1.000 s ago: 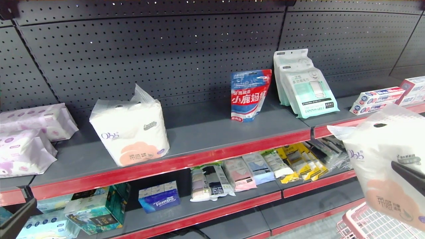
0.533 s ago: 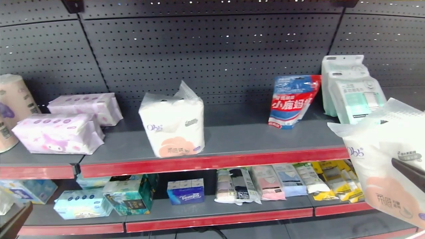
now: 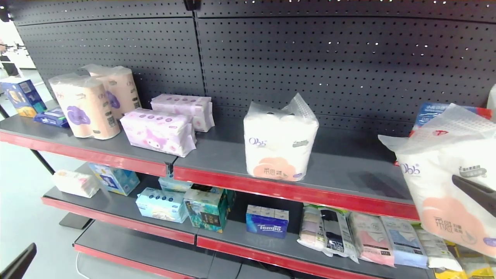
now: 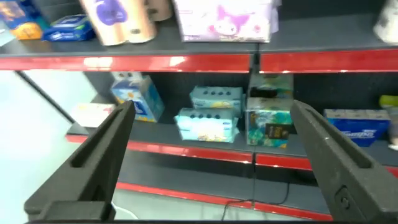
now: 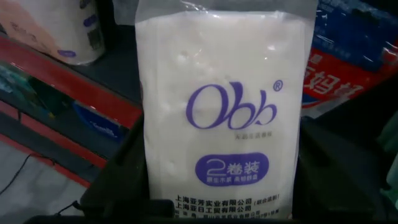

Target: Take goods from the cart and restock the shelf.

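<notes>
Head view, held goods: a white plastic-wrapped pack of toilet rolls with a peach cloud print point(image 3: 445, 182) hung at the robot's right. It was out in front of the upper shelf's red lip, not resting on the board.
Right jaws: closed on that pack, with one dark finger point(image 3: 474, 193) lying across its printed face. In the right wrist view the pack point(image 5: 224, 106) sat clamped between both dark fingers.
Left jaws: spread wide with nothing between them, low at the robot's left and facing the lower shelf.
Upper shelf: a grey metal board with a red front lip point(image 3: 348, 170), backed by a black perforated panel point(image 3: 310, 58).
Open room: bare grey board lay between the standing twin roll pack point(image 3: 279, 143) and the held pack. More bare board lay behind the twin, up to the panel.
Upper shelf, left part: two pink printed tissue packs point(image 3: 159, 131) lay stacked front to back. Beside them stood two peach-wrapped roll bundles point(image 3: 87, 104), close together.
Behind the held pack: a blue-and-red pouch point(image 3: 430, 112), partly hidden.
Lower shelf: its red-lipped grey board point(image 3: 240, 248) carried a dark blue tissue box point(image 3: 267, 226), a green patterned box point(image 3: 205, 209) and a pale blue tissue pack point(image 3: 161, 199). A row of flat clear packets point(image 3: 329, 232) overlapped one another.
Shelf end: pale floor point(image 3: 23, 201) lay open past the left end.
</notes>
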Controlling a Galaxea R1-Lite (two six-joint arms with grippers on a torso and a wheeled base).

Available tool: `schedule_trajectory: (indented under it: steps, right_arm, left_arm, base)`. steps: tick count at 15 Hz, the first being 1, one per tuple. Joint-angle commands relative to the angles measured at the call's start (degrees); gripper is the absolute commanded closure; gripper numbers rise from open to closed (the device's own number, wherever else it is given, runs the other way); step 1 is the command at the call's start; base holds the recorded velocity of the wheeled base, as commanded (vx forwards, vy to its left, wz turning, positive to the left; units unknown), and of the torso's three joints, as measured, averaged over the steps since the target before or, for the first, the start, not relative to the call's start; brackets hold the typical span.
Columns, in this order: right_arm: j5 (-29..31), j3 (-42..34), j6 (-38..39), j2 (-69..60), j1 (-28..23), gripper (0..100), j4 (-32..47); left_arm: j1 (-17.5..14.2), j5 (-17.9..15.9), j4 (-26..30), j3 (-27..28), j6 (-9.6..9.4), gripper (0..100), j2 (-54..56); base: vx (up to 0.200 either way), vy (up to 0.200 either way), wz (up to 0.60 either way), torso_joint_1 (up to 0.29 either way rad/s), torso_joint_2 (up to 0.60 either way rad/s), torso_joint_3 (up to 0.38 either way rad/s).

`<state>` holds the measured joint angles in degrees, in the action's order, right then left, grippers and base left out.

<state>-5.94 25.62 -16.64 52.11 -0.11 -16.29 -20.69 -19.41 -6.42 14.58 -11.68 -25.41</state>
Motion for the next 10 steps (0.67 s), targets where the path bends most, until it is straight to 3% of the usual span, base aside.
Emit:
schedule_trajectory:
  steps: [1, 6, 10]
  right_arm:
    - [-0.8, 1.2, 0.3, 1.8, 0.1, 100, -0.1]
    - [-6.1, 4.7, 4.9, 5.6, 4.3, 100, -0.3]
    - [-6.0, 5.0, 7.3, 13.7, 6.8, 100, -13.5]
  left_arm:
    - [-0.1, 0.1, 0.1, -0.3, -0.01, 0, 0.2]
    - [-0.1, 0.0, 1.4, -6.6, -0.01, 0, 8.0]
    - [0.0, 0.1, 9.7, -6.9, 0.60, 0, 16.4]
  base:
    - [0.000, 0.000, 0.00, 0.000, 0.00, 0.000]
    - [0.000, 0.000, 0.00, 0.000, 0.00, 0.000]
    - [0.000, 0.000, 0.00, 0.000, 0.00, 0.000]
